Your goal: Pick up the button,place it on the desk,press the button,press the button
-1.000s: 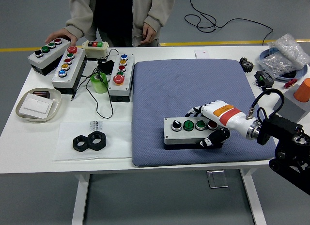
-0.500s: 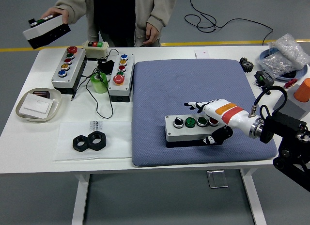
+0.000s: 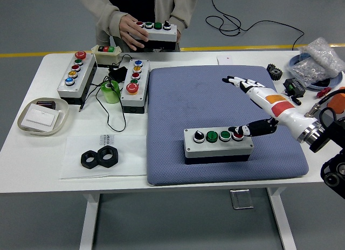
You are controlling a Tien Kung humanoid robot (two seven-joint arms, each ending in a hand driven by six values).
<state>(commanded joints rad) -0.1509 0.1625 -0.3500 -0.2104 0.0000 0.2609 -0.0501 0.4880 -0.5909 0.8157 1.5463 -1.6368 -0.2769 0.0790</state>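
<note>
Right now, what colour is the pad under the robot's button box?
Blue-grey pad, plain, clearest in the head view.

bright even overhead light, soft shadows under the table [image 3: 48, 158], sharp focus throughout

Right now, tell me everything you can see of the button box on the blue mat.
The button box is a long, light grey case that looks like plastic, on a darker base. It lies flat on the blue mat, near its front edge, long side across the picture. On top is a row of four controls: a black-and-white knob, two green buttons and a red one at the right end. The right hand, fingers spread, has its thumb tip on or just over the red button; nothing else touches it.
</note>
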